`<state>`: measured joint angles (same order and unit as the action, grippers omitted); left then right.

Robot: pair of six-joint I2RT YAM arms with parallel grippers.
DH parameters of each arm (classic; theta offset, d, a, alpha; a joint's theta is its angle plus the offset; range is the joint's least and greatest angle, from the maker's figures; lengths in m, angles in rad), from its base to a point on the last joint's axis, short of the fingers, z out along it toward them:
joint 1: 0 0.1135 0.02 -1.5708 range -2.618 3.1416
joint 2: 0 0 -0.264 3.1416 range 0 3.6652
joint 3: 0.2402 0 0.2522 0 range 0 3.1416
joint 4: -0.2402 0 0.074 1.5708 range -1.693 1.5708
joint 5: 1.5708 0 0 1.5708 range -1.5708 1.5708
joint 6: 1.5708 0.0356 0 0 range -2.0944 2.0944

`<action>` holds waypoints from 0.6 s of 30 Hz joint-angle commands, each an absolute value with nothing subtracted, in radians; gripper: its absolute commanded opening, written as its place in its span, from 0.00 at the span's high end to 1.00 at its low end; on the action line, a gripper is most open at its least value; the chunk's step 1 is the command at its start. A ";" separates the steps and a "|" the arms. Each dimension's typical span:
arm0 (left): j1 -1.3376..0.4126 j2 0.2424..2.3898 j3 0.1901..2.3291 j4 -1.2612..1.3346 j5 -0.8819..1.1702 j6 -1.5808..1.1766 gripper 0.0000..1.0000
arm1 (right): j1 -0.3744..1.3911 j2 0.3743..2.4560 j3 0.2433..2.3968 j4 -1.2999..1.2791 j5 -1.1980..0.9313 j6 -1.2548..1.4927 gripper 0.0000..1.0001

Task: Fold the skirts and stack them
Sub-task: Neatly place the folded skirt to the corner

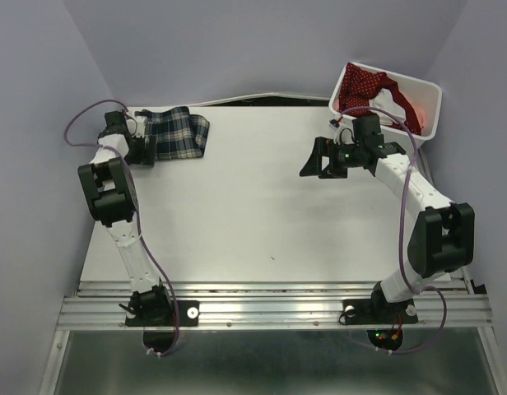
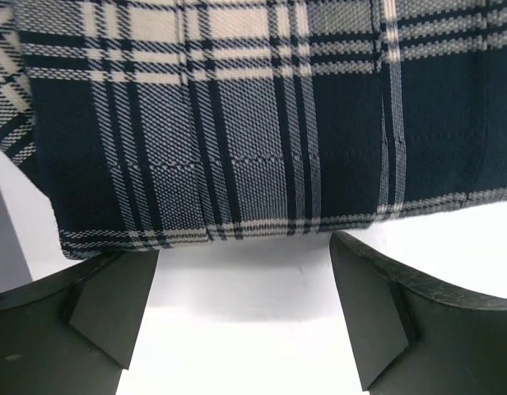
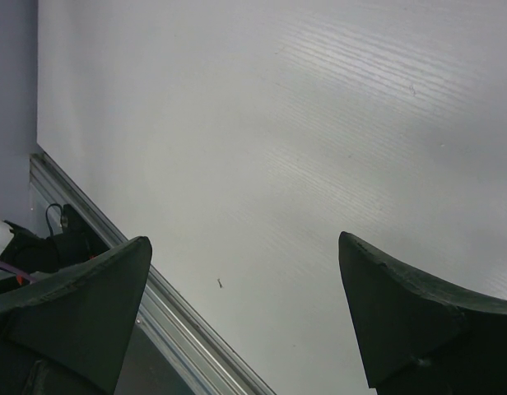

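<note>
The plaid skirt point(image 1: 179, 132) lies folded at the table's far left corner. In the left wrist view its navy and white cloth point(image 2: 237, 123) fills the upper half. My left gripper point(image 1: 146, 150) point(image 2: 244, 247) is open and empty, its fingertips at the skirt's near edge with bare table between them. The red dotted skirt point(image 1: 370, 89) lies in the white bin point(image 1: 430, 115) at the far right. My right gripper point(image 1: 318, 158) point(image 3: 245, 247) is open and empty, held above the table left of the bin.
The white table point(image 1: 262, 206) spreads between the arms. A metal rail point(image 1: 270, 306) runs along the near edge and shows in the right wrist view point(image 3: 113, 247). Purple walls enclose the left, back and right.
</note>
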<state>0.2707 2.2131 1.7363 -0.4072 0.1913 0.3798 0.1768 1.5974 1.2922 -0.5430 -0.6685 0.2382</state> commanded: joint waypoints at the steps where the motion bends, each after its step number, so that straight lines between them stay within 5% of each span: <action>1: 0.272 2.250 1.847 -0.413 0.213 0.374 0.04 | 0.172 1.600 1.299 -0.520 -0.661 0.222 0.00; 10: 0.272 2.128 1.754 -0.410 0.236 0.371 0.02 | 0.172 1.601 1.322 -0.526 -0.657 0.204 0.00; 18: 0.249 1.631 1.496 -0.362 0.131 0.426 0.02 | 0.172 1.556 1.359 -0.532 -0.436 0.084 0.00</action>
